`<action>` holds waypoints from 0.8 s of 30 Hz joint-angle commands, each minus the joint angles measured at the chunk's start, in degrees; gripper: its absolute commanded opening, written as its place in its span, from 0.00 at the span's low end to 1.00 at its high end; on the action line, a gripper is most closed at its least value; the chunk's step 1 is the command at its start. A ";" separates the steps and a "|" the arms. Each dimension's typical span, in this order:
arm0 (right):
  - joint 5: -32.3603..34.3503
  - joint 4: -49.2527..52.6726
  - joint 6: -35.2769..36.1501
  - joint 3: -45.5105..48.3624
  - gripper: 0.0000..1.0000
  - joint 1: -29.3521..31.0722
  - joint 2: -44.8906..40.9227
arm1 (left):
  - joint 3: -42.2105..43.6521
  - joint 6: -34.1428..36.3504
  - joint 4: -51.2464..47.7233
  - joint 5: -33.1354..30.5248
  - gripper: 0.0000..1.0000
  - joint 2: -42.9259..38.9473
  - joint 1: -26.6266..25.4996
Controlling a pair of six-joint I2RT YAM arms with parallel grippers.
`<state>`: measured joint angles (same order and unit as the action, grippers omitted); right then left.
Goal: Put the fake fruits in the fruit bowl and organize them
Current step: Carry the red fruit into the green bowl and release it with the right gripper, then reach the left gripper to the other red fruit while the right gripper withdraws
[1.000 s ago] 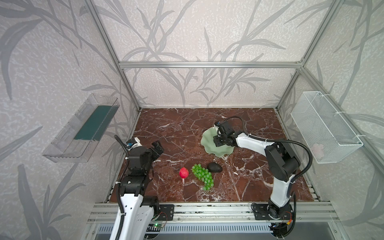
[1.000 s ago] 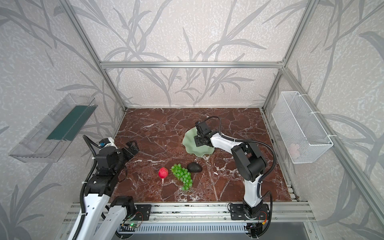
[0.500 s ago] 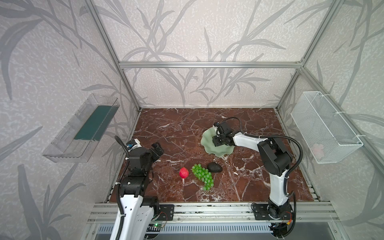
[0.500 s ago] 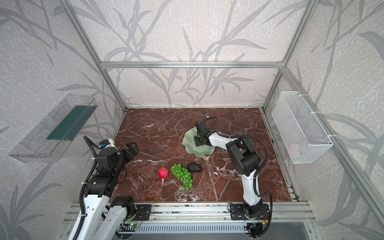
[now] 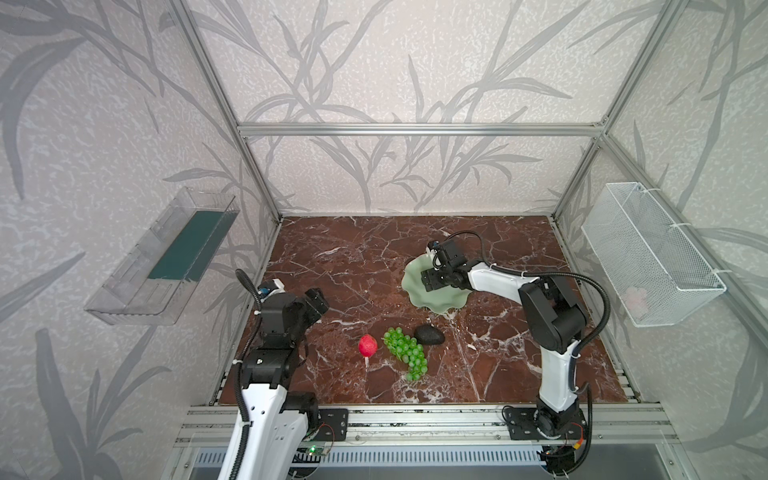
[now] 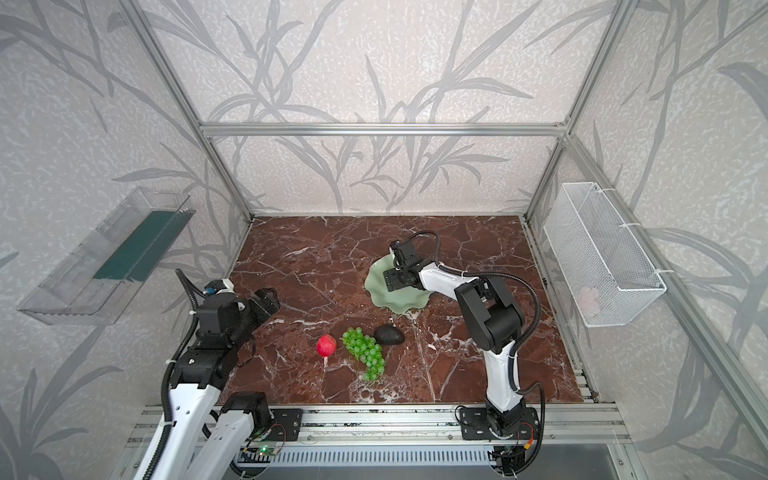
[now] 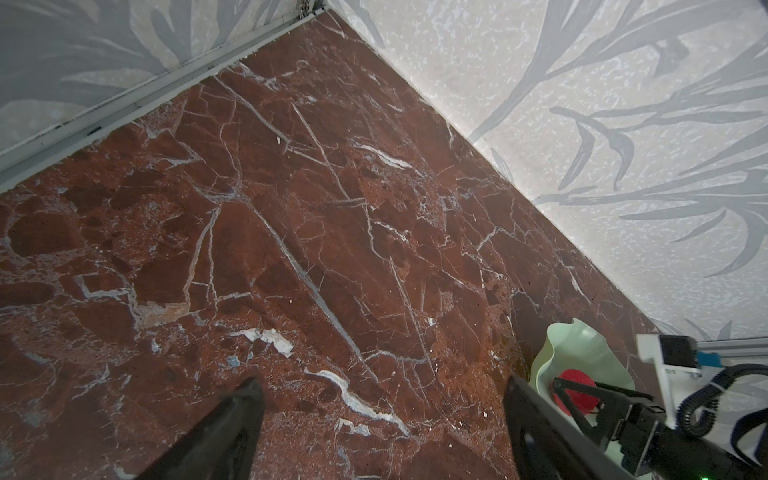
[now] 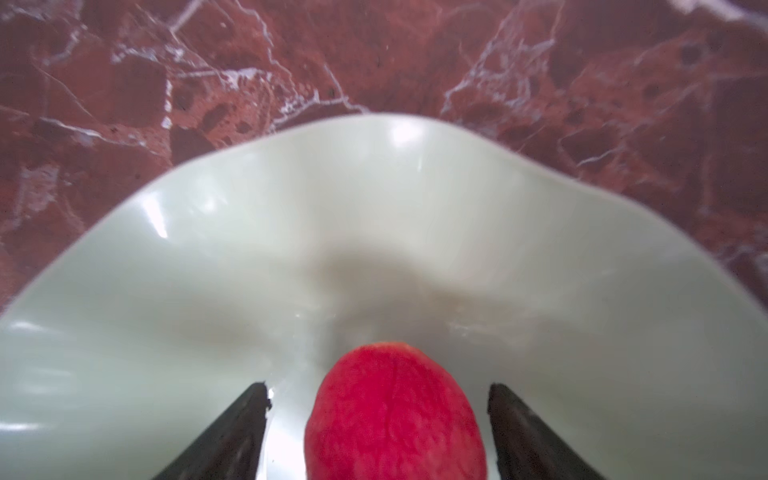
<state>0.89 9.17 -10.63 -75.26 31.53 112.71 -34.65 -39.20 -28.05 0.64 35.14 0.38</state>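
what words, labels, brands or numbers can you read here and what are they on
None: no word, number or sign can be read in any view.
The fruit bowl, the red fruit in it, the loose red fruit, the green grapes, the avocado, the wire mesh basket and the clear plastic tray bear no print.

red fruit (image 8: 395, 415) cut off, pink item (image 5: 636, 296) in basket (image 5: 619, 232) indistinct

No text, label, brand, number or sign can be read anywhere, neither on the pale green wavy-rimmed fruit bowl (image 5: 440, 301), the clear plastic wall tray (image 5: 133, 299) at the left, nor the white wire mesh basket (image 5: 648, 249) at the right.
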 commanded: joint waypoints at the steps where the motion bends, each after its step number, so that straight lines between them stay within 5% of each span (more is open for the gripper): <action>1: 0.17 -2.05 0.26 1.62 0.88 -0.50 -9.23 | -0.99 -0.17 -1.66 4.05 0.88 0.79 -0.11; 8: -2.74 -12.44 -1.96 14.49 0.99 -0.51 -25.03 | 2.58 -3.42 0.76 12.46 0.83 2.87 -1.94; 14: -4.20 -16.36 -4.13 22.28 0.99 -0.50 -31.45 | 3.41 -4.09 -1.23 5.93 0.82 4.07 -14.02; 24: -3.79 -16.07 -4.82 25.07 0.99 -0.68 -32.64 | 5.66 -7.50 -6.17 3.62 0.82 9.42 -26.90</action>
<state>-2.55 -5.21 -14.61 -50.87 31.11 81.91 -30.70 -44.21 -31.03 6.22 43.75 -24.32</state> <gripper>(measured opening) 0.990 0.824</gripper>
